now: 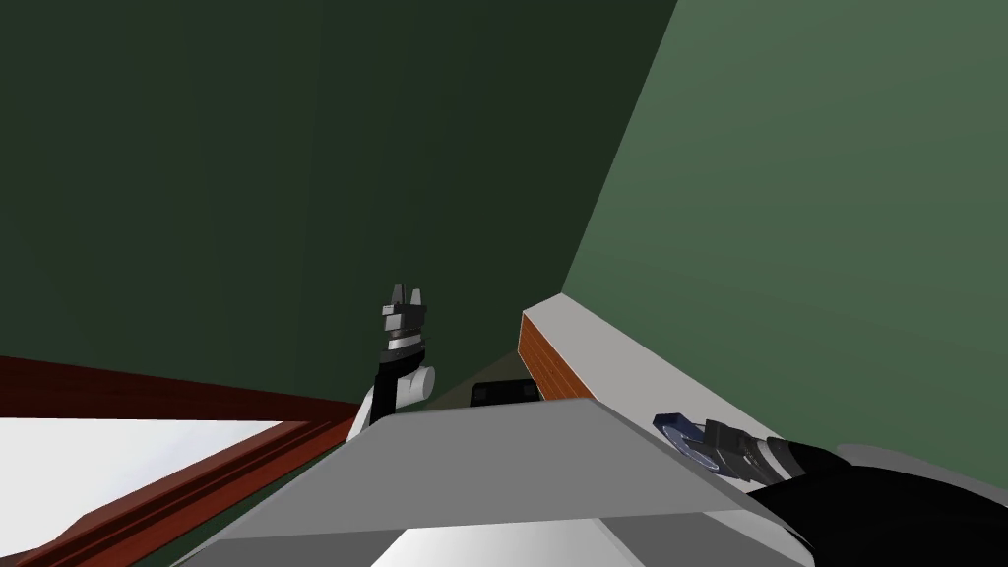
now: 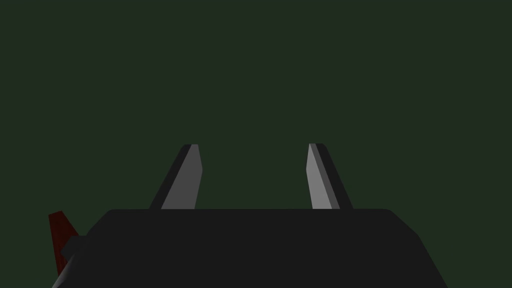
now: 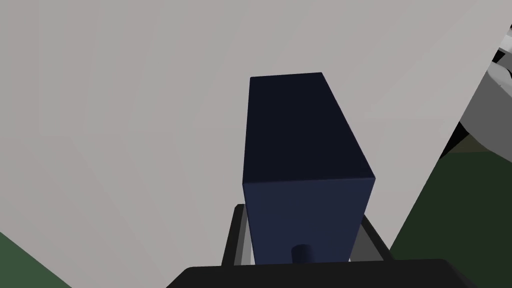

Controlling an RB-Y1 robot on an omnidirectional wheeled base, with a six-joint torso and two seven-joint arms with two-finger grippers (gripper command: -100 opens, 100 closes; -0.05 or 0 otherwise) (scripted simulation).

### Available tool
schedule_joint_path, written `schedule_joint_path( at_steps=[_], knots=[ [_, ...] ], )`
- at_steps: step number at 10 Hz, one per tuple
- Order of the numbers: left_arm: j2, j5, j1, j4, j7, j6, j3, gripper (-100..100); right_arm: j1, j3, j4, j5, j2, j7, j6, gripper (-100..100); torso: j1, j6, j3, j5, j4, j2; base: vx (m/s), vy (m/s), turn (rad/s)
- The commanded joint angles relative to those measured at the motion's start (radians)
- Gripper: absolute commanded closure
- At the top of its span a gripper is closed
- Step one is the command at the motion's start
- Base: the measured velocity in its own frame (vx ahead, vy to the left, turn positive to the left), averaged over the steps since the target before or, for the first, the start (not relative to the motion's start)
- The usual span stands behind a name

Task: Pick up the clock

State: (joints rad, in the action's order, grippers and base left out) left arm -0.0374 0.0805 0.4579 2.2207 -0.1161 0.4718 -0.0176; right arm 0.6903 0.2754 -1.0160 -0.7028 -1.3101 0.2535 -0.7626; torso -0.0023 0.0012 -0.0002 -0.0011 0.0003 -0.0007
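Head view: the right gripper (image 1: 697,440) holds the dark blue clock (image 1: 674,428) over a light grey ledge (image 1: 610,359) (brick-red at its end), and the left gripper (image 1: 406,297) is raised. Left wrist view: its fingers (image 2: 187,177) stand apart. Right wrist view: the fingers (image 3: 239,240) clamp the clock's sides.

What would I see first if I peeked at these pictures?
The dark blue clock catches the eye first, pinched in the right gripper with a pale grey surface behind it. Next comes the left gripper, held up open before the dark green wall.
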Motion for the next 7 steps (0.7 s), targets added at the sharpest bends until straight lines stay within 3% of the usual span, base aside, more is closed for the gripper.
schedule_joint_path(
  at_steps=[1,5,6,7],
  knots=[
    [0.0,0.0,0.0,0.0,0.0,0.0,0.0,0,-0.021,0.024,-0.014,0.01,-0.03,-0.014,0.002,100,0.0,0.0,0.0,0.0,0.0,0.0,-0.019,-0.006,-0.118],
    [0.0,0.0,0.0,0.0,0.0,0.0,0.0,0,-0.068,0.086,-0.063,0.038,-0.109,-0.053,0.014,100,0.0,0.0,0.001,0.0,0.0,0.002,-0.031,-0.005,-0.104],
    [0.0,0.0,0.0,0.0,0.0,0.0,0.0,0,-0.066,0.08,-0.053,0.032,-0.095,-0.046,0.012,100,0.001,0.0,0.001,0.0,0.0,0.002,-0.011,0.0,-0.008],
    [0.0,0.0,0.0,0.0,0.0,0.0,0.0,0,-0.067,0.082,-0.055,0.032,-0.097,-0.048,0.013,0,0.001,0.0,0.001,0.0,0.0,0.001,0.0,0.0,0.0]
  ],
)
